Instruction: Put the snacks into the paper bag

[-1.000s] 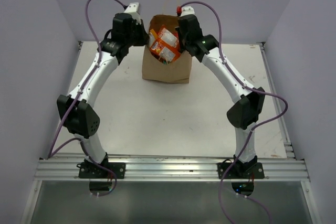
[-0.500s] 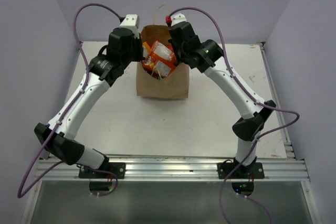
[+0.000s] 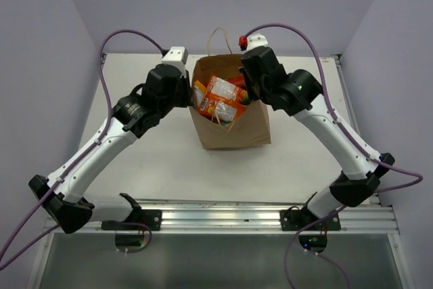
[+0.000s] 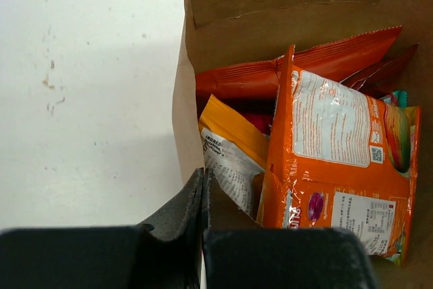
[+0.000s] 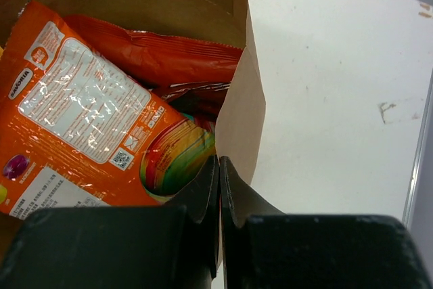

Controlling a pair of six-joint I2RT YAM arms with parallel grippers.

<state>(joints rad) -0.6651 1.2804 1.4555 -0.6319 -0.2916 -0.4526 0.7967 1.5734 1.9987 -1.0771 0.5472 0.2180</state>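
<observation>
The brown paper bag (image 3: pixel 233 130) stands upright in the middle of the table with its mouth open. Several snacks (image 3: pixel 220 99) lie inside it. The left wrist view shows a big orange packet (image 4: pixel 331 147), a yellow-orange one (image 4: pixel 233 130), a red one (image 4: pixel 318 59) and a sliver of teal (image 4: pixel 399 98). My left gripper (image 3: pixel 191 96) (image 4: pixel 203 181) is shut on the bag's left wall (image 4: pixel 183 120). My right gripper (image 3: pixel 249 93) (image 5: pixel 218 167) is shut on the right wall (image 5: pixel 240 113), beside the orange packet (image 5: pixel 81 113).
The white tabletop (image 3: pixel 155 153) has purple walls at the back and both sides. One twisted handle (image 3: pixel 218 35) rises behind the bag. An aluminium rail (image 3: pixel 216 218) with the arm bases runs along the near edge.
Both arms, still pinching the bag's rim, have brought the bag from the back of the table toward the near edge and a little to the right. The left arm has stretched out lower.
</observation>
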